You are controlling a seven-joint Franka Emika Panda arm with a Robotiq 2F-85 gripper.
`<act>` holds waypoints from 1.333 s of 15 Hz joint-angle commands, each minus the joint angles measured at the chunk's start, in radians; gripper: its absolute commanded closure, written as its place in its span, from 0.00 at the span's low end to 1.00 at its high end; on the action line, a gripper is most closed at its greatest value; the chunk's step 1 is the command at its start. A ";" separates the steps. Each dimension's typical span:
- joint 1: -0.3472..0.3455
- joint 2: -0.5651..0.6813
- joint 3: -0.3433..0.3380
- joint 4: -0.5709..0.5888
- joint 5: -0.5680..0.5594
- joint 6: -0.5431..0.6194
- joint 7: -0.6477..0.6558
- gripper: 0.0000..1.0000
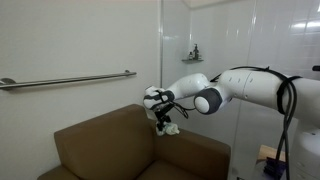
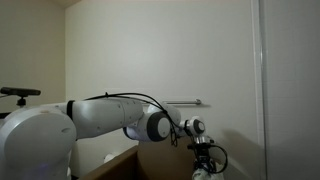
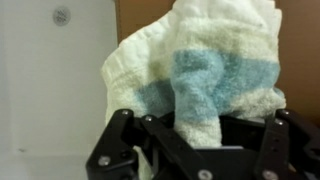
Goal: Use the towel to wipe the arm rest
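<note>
Your claw (image 3: pixel 200 135) is clamped on the towel (image 3: pixel 215 70), a white cloth with a pale blue band, which bunches up between the two black fingers (image 3: pixel 122 140) and fills the upper middle of the wrist view. In an exterior view the white arm (image 1: pixel 250 88) reaches in level from the side, and the claw (image 1: pixel 163 116) points down over the brown sofa (image 1: pixel 100 148). The towel (image 1: pixel 170 128) hangs from its tips just beside the corner where the high back steps down to the lower arm rest (image 1: pixel 200 152) (whether the cloth touches the upholstery cannot be told at this size). A metal grab bar (image 1: pixel 70 80) runs along the pale wall above the sofa back. In an exterior view the claw (image 2: pixel 203 160) sits low in the frame with the towel (image 2: pixel 201 174) at the bottom edge, and a strip of the sofa (image 2: pixel 120 166) shows beside it.
</note>
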 commanded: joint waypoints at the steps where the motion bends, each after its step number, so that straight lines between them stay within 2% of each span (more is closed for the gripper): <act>1: 0.024 0.000 -0.014 -0.010 -0.034 0.146 0.042 0.96; 7: 0.067 -0.001 -0.094 0.041 -0.115 0.374 0.157 0.95; 10: 0.067 -0.002 -0.115 0.011 -0.116 0.441 0.200 0.95; 17: 0.000 0.009 -0.009 -0.099 -0.056 0.427 0.119 0.95; 20: -0.032 0.004 0.047 -0.097 -0.023 0.404 -0.003 0.95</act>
